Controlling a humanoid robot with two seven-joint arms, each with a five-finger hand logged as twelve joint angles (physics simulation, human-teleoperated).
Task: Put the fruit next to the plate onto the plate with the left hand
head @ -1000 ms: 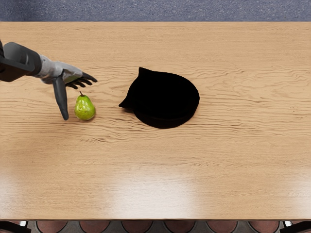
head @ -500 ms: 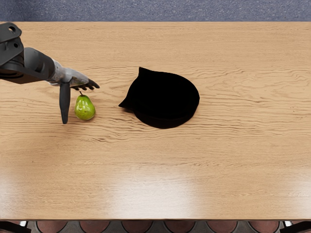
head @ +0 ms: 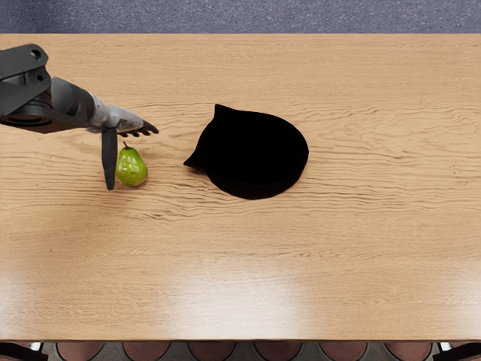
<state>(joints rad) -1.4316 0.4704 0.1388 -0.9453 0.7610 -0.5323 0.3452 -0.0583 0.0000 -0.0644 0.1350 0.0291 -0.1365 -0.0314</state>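
So the pear (head: 131,168) sits on the desk (head: 301,248) over on the left side, upright-ish with its stem pointing away from the camera, and it's not on the plate yet. The plate (head: 255,154) is the flat black thing to its right with a pointy corner, near but clearly apart from the fruit, and nothing is on it

The left hand (head: 119,135) is right at the pear. The fingers (head: 143,128) are stretched out flat and a bit fanned above the stem, while the thumb (head: 110,162) hangs straight down along the pear's left side. Nothing is pinched yet, so it's an open hand framing the fruit. I honestly can't tell if the thumb is touching the skin or just beside it

My guess on handling: a pear is light and firm, but the skin is smooth and the body tapers toward the neck, so squeezing up high would probably squirt it out. I'd take it around the fat lower belly, thumb on one side and fingers on the other. It's also round enough to roll if nudged sideways, so close gently
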